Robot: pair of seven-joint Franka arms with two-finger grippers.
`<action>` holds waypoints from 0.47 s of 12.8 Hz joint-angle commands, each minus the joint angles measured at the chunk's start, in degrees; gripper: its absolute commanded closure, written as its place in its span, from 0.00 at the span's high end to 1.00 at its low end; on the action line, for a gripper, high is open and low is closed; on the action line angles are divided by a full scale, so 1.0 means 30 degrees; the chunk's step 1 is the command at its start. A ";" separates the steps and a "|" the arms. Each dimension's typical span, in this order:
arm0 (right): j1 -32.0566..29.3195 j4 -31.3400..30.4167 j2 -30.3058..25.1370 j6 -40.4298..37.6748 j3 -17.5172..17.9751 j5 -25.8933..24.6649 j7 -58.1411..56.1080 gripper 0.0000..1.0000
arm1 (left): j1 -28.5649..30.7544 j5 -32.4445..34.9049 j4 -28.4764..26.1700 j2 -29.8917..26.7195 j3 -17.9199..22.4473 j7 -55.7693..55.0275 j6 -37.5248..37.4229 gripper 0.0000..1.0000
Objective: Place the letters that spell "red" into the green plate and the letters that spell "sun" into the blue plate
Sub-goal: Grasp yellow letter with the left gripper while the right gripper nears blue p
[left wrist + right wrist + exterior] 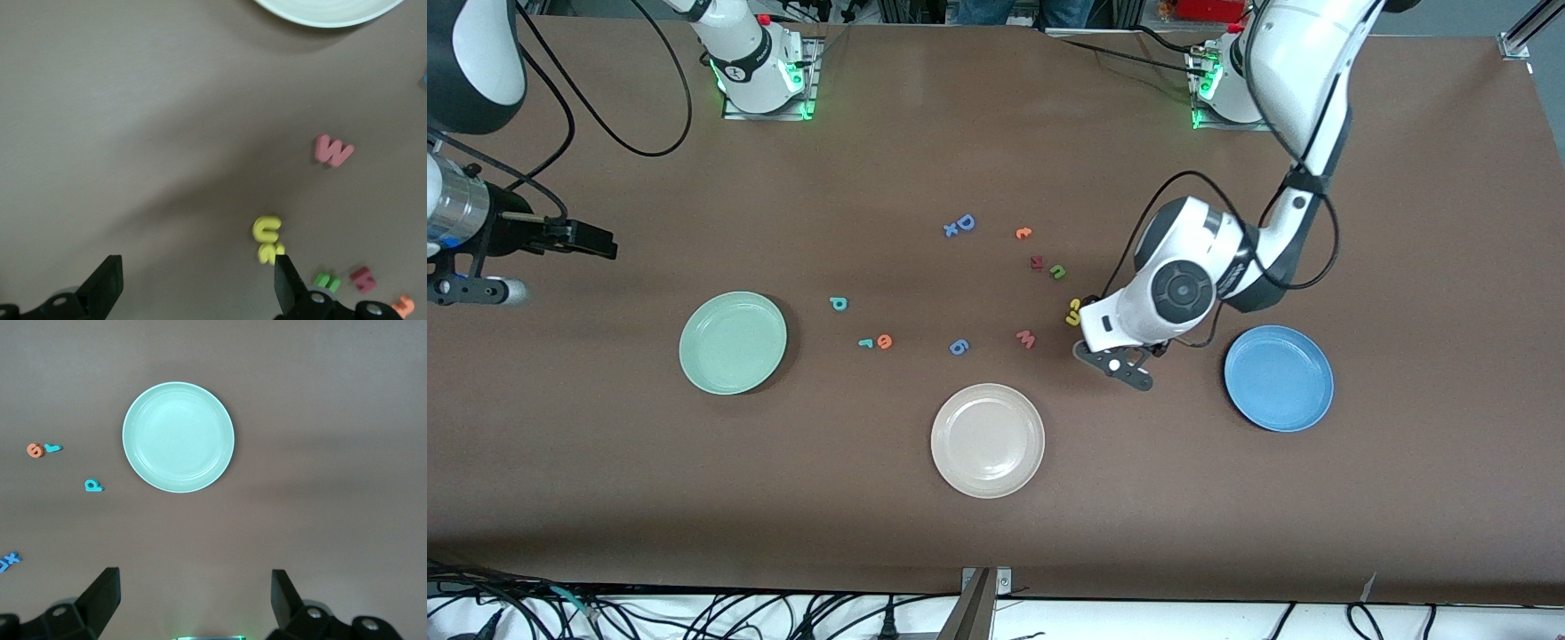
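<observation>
The pale green plate (733, 342) (178, 437) lies toward the right arm's end of the table, and the blue plate (1279, 378) toward the left arm's end. Between them lie the teal "d" (838, 303) (93, 485), the small teal "r" (864, 342) and the orange "e" (884, 340). The yellow "u" (267, 229) and yellow "s" (269, 252) touch each other, with the green "n" (1057, 271) (327, 281) a little farther from the camera. My left gripper (197, 287) hangs open low over the table, one finger just beside the yellow "s". My right gripper (596, 242) (193, 600) waits open and empty, raised off the table past the green plate at the right arm's end.
A cream-white plate (987, 440) sits nearest the camera. Other loose letters are a pink "w" (1025, 338), a blue "6" (958, 347), a dark red letter (1037, 261), an orange letter (1024, 233) and a blue "D" (964, 222) with a small blue "x" beside it.
</observation>
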 commanded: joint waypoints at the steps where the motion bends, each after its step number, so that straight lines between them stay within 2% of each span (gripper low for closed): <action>1: -0.0030 0.0218 0.0557 0.0084 0.0063 0.0669 0.0202 1.00 | -0.0885 -0.0255 0.0711 0.0665 0.0189 -0.0021 0.0814 1.00; 3: 0.0000 0.0189 0.1113 0.0259 0.0034 0.1930 0.0843 1.00 | -0.1676 -0.0255 -0.0750 0.0694 0.0219 -0.0167 0.2306 1.00; 6: 0.0960 0.0102 0.2079 0.1544 0.0122 0.1905 0.2629 1.00 | -0.1765 -0.0255 -0.2015 0.0607 0.0219 -0.0197 0.2809 1.00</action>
